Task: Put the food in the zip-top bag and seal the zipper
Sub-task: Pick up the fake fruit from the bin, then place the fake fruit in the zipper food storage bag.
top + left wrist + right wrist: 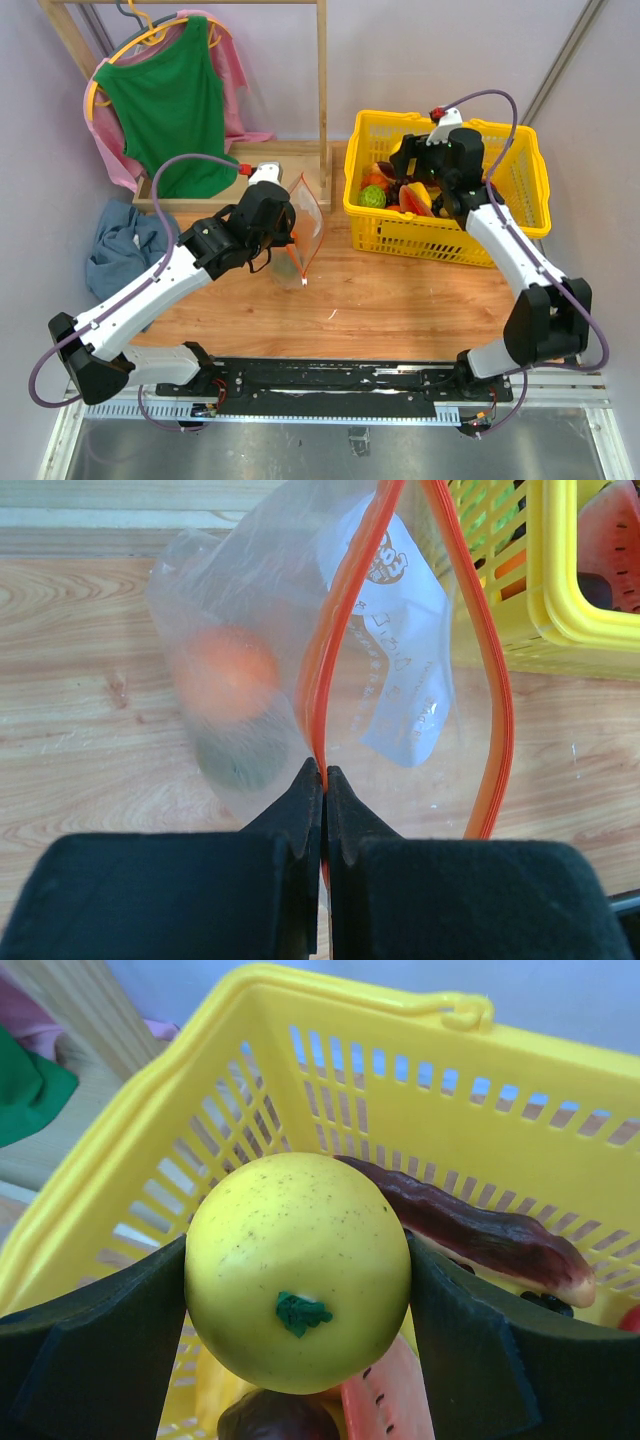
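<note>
Right end effector (300, 1295) around yellow fruit (297, 1260)

The left gripper (322, 778) is pinched tight on the zipper (314, 710), left arm (150, 290) stretched low and inward. The right gripper (298, 1295), right arm (510, 250) arched forward, clamps a yellow fruit (290, 1220) between wide-set fingers

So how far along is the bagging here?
Done: an orange piece lies inside the zip-top bag, its mouth gaping. In hand: left claw pinches one zipper strip; right claw grips a yellow fruit at the basket. Left: bag that fruit and the remaining food, then seal the zipper.
</note>
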You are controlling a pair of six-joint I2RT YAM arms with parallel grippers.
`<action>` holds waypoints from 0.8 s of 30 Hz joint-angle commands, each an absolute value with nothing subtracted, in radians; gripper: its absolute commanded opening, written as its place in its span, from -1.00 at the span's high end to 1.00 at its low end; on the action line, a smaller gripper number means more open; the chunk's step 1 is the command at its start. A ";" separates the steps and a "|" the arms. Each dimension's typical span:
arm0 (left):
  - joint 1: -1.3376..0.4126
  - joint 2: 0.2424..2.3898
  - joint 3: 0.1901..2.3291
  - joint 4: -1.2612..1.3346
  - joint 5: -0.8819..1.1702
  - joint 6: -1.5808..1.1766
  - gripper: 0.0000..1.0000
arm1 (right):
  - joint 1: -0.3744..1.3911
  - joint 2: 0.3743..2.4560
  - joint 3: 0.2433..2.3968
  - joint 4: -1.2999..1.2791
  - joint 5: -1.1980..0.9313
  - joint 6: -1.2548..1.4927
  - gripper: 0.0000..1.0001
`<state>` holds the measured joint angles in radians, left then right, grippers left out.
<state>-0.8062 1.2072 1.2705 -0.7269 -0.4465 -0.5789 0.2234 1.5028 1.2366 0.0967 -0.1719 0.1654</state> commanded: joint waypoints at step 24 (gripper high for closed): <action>-0.802 1.139 1.238 -0.642 -0.305 -0.447 0.99 | 0.746 1.165 1.076 0.215 -0.472 -0.003 -0.14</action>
<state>-0.8062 1.1587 1.2442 -0.6754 -0.3378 -0.4652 0.6899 1.1374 1.0878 0.1234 -0.3813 0.0391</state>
